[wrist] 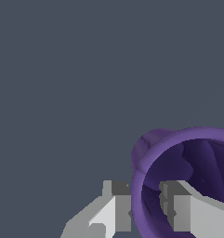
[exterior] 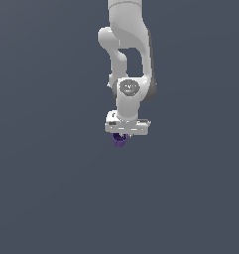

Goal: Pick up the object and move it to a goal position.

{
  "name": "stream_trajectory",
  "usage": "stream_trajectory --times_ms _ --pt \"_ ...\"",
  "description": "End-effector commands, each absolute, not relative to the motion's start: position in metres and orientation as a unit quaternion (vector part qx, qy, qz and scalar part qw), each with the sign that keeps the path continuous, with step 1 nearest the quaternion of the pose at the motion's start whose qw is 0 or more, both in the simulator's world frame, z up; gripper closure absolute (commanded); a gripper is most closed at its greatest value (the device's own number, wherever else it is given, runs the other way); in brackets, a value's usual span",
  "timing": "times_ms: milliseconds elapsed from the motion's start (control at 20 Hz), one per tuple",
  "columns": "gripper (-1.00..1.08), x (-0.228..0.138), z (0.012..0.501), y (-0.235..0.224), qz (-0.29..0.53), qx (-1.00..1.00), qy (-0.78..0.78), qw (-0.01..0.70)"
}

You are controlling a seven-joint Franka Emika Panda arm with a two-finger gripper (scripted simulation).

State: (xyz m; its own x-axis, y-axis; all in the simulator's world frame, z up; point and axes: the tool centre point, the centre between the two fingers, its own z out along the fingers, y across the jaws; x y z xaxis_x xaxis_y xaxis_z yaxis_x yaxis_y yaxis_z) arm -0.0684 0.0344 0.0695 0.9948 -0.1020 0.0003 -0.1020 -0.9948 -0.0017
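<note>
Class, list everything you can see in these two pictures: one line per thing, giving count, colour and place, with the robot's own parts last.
Purple cup: one, purple, hollow; directly beneath the tool in the exterior view; in the wrist view its wall sits between the two fingers, one finger outside, one inside the opening.
Background surface: one, plain dark grey-blue, filling both views; no goal marker shows.
Robot arm: one, white with grey joints, coming down from the top of the exterior view.
Tool: one, white body with grey fingers, pointing down, shut on the cup's wall.
</note>
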Motion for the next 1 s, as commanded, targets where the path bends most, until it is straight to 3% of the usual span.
stream_trajectory --times_ms 0,550,950 --pt "1.08 -0.069 0.069 0.035 0.000 -0.999 0.051 0.001" --pt "1.08 -0.065 0.073 0.032 -0.001 -0.999 0.051 0.001" --pt "1.08 -0.042 0.096 0.009 -0.001 -0.999 0.051 0.001"
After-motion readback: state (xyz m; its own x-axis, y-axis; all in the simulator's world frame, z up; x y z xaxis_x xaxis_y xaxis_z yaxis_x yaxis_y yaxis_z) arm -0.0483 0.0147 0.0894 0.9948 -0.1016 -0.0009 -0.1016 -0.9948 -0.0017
